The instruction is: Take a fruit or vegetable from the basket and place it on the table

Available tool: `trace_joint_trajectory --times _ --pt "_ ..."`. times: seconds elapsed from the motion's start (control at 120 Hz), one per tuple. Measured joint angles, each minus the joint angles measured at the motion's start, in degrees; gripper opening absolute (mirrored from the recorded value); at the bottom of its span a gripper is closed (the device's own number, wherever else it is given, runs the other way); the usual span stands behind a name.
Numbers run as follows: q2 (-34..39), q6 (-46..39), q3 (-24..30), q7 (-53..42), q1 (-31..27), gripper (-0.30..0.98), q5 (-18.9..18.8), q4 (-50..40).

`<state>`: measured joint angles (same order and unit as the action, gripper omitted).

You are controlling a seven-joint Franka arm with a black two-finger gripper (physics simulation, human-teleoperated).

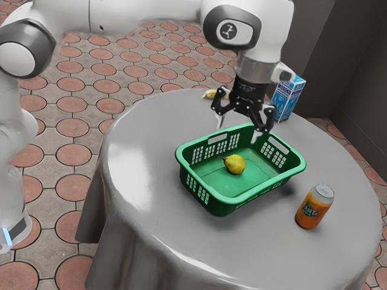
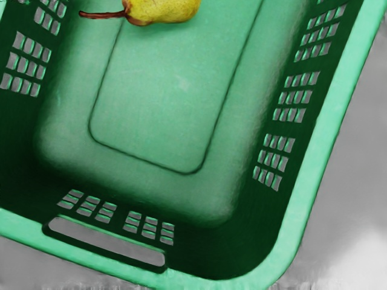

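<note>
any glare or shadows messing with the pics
Exterior view: bright glare on the tabletop toward the view's left, soft shadow beside the green basket; wrist view: pale glare on the table near the lower right corner, basket's inner walls dark, pear cut off by the upper edge.

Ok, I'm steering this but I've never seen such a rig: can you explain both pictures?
The white jointed machine is a robot arm with a black two-fingered pincer. The exterior view is taken from beside it; the wrist view comes from a camera near the pincer.

On the round grey table stands a green plastic basket with a yellow-green pear inside. Outside it are an orange drinks can, a blue-and-white carton and something pale yellow, partly hidden. The pincer is open, holding nothing.
</note>
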<state>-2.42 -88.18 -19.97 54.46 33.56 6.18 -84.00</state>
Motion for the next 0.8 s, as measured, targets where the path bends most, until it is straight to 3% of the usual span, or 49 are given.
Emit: trace_joint_trajectory --times 0.317,0.4,0.675,0.8 --pt "2.3 -2.7 3.8 -19.0 -4.7 0.69 -5.0 -6.5" --pt "3.6 -5.0 4.0 -22.6 -4.3 0.69 -5.2 -10.2" --pt "-1.8 -9.9 4.0 -31.9 -3.7 0.69 -5.3 -10.6" --pt "-2.8 -12.1 4.0 -35.5 -6.3 0.69 -5.4 -10.3"
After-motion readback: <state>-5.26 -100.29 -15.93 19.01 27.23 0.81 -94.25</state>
